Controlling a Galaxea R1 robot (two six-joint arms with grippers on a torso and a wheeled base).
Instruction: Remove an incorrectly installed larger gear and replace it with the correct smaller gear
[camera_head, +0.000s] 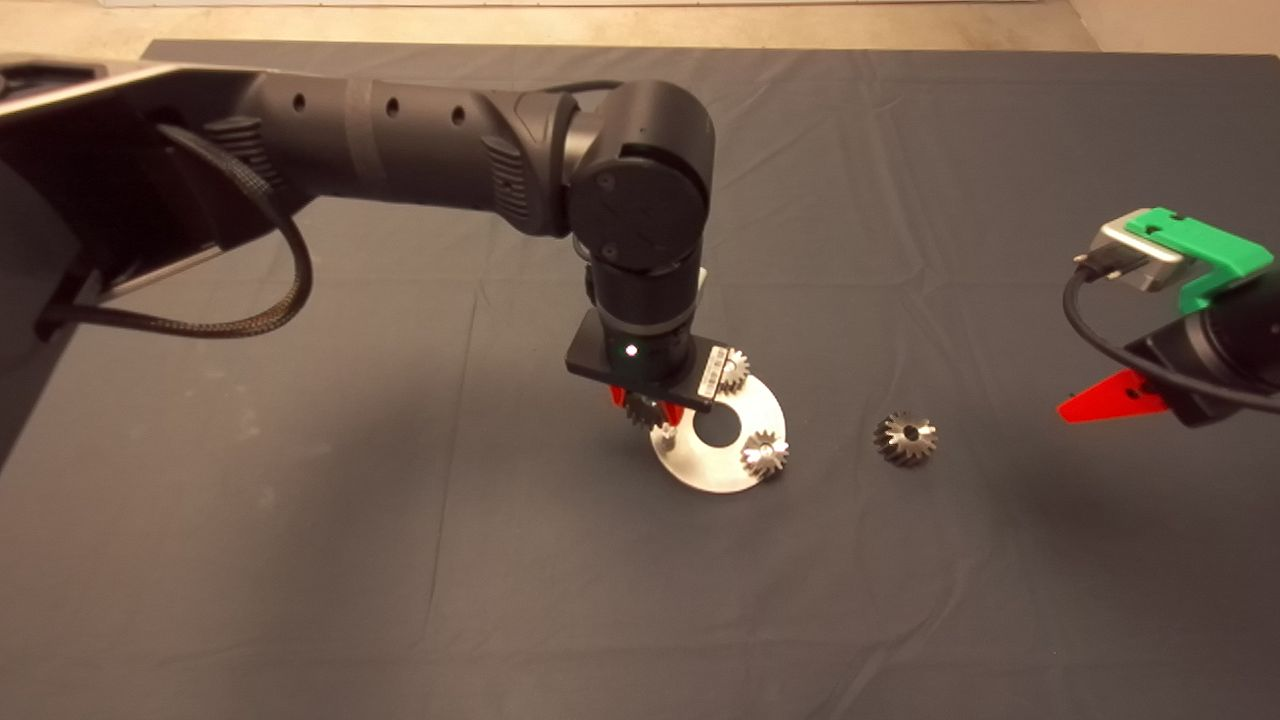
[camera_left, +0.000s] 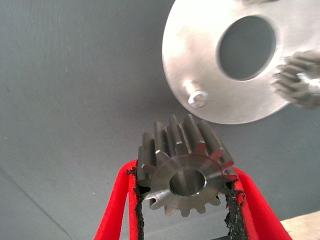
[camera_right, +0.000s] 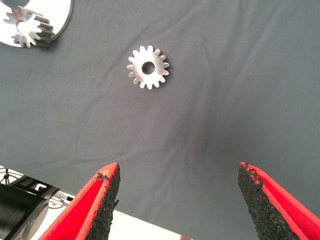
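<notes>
left gripper (camera_left: 185, 200) clamps the smaller gear (camera_left: 184, 167) above the plate (camera_left: 200, 55).
right gripper (camera_right: 177, 200) waits wide open, empty; larger gear (camera_head: 905, 438) on the mat (camera_head: 300, 560).

On my overhead feed a dark mat (camera_head: 400, 560) covers the whole table, creased with long wrinkles towards the far right. A strip of pale floor (camera_head: 600, 25) runs beyond its far edge. Near the middle of the mat I see a round steel plate (camera_head: 700, 470) lying flat, with a large round hole (camera_head: 716, 427) through its centre. Two small steel gears sit on it: one (camera_head: 735, 370) at the far edge, partly hidden from above, the other (camera_head: 764, 453) at the near right edge. A short bare peg (camera_head: 664, 432) stands upright at the plate's left edge, shiny and rounded on top.
</notes>
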